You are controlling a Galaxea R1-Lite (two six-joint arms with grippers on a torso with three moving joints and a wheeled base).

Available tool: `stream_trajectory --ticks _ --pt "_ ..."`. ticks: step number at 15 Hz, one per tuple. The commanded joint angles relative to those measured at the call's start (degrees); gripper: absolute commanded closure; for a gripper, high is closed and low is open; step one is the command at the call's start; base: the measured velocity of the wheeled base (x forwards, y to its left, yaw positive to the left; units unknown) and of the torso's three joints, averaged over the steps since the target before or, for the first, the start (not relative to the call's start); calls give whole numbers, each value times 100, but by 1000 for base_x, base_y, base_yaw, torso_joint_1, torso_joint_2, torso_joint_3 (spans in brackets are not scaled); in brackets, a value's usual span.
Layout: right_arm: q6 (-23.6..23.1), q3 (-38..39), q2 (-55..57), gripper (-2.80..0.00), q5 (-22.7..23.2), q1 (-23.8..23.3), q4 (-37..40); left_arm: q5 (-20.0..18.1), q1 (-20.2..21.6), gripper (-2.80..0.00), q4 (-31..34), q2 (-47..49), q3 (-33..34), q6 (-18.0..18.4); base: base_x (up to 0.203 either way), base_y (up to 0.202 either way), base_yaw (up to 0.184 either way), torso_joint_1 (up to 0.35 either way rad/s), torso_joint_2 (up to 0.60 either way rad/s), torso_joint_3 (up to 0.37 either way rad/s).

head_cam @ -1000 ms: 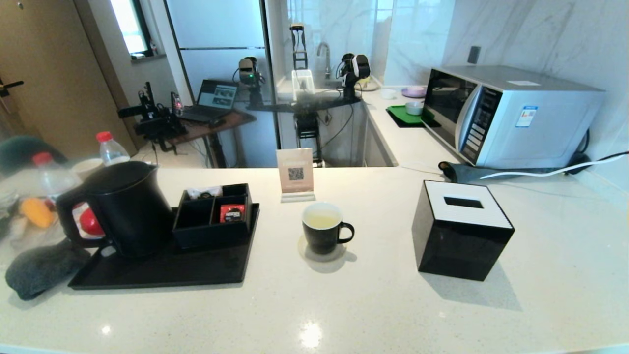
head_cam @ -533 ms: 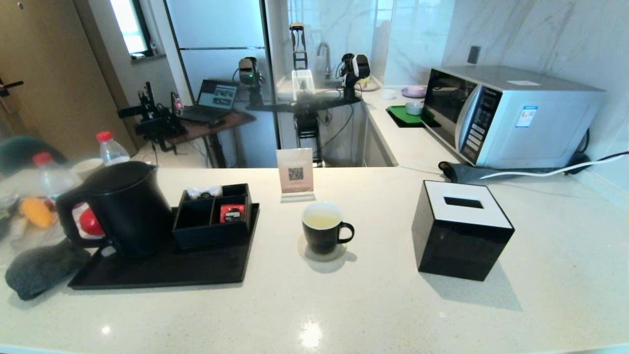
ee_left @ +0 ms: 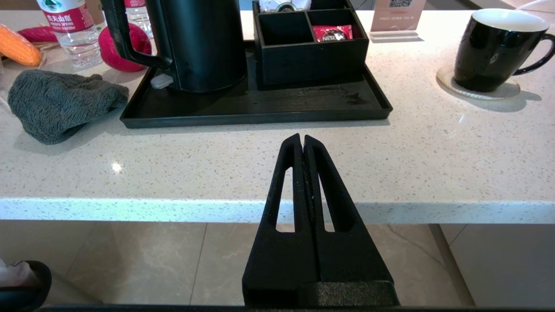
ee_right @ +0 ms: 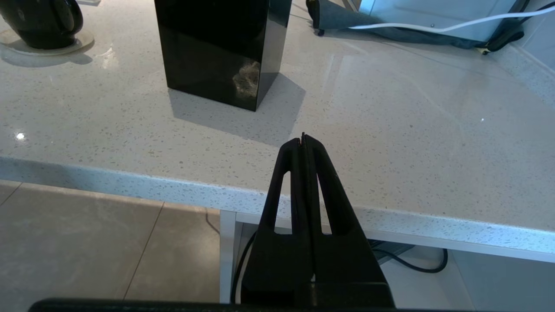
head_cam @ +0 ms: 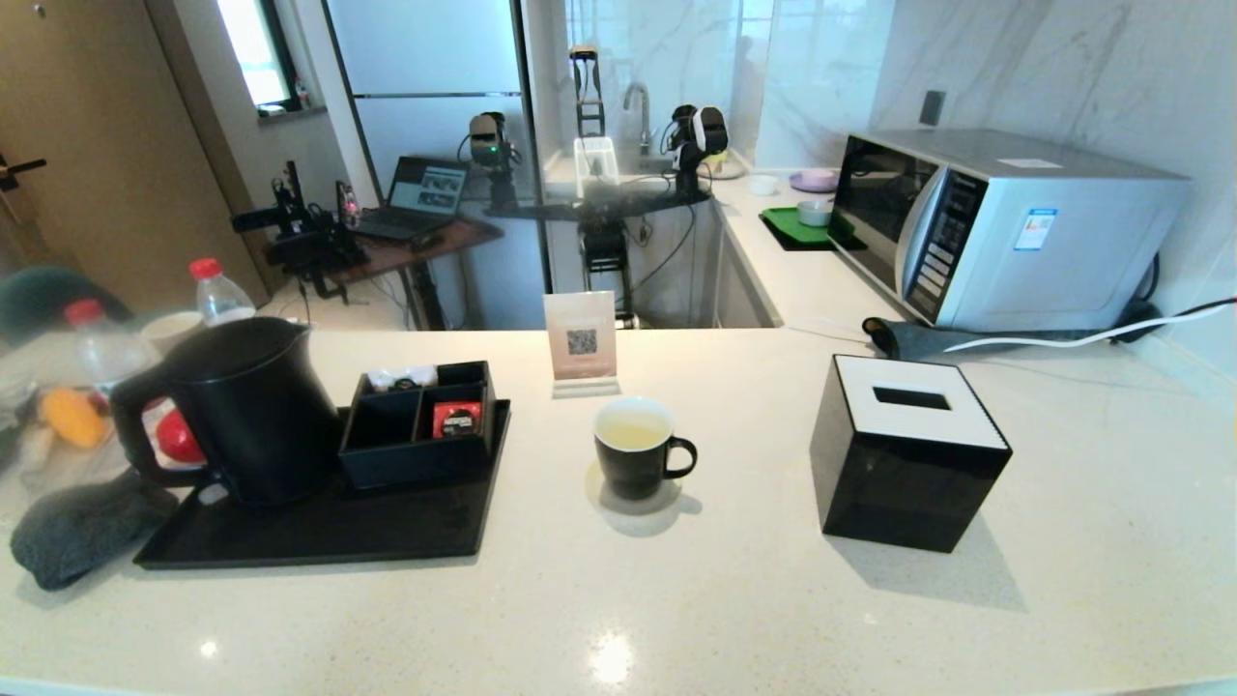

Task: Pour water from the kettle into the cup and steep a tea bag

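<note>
The black kettle point(head_cam: 253, 411) stands upright on the left end of a black tray point(head_cam: 329, 527), its loop handle turned left; it also shows as the kettle point(ee_left: 195, 43) in the left wrist view. The black cup point(head_cam: 636, 448) sits on a pale coaster at the counter's middle, its cream interior holding pale liquid, handle to the right; the cup point(ee_left: 492, 47) shows too. No tea bag is visible. My left gripper point(ee_left: 302, 138) is shut and empty, low at the counter's front edge before the tray. My right gripper point(ee_right: 303, 137) is shut and empty at the front edge, near the tissue box.
A black compartment box point(head_cam: 420, 420) with a red packet point(head_cam: 456, 418) sits on the tray. A black tissue box point(head_cam: 904, 449) stands right of the cup. A sign holder point(head_cam: 581, 343), a grey cloth point(head_cam: 82, 527), bottles and a microwave point(head_cam: 1005, 227) line the edges.
</note>
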Motion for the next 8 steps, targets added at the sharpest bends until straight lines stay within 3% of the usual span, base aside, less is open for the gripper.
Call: stream_trajectory --ticks 1,8 --pt "-17 2 -121 0 2 6 11 2 1 0 3 -2 0 -2 0 0 0 0 0 0" --pt "27 2 -121 0 2 6 -7 2 1 0 3 -2 0 -2 0 0 0 0 0 0"
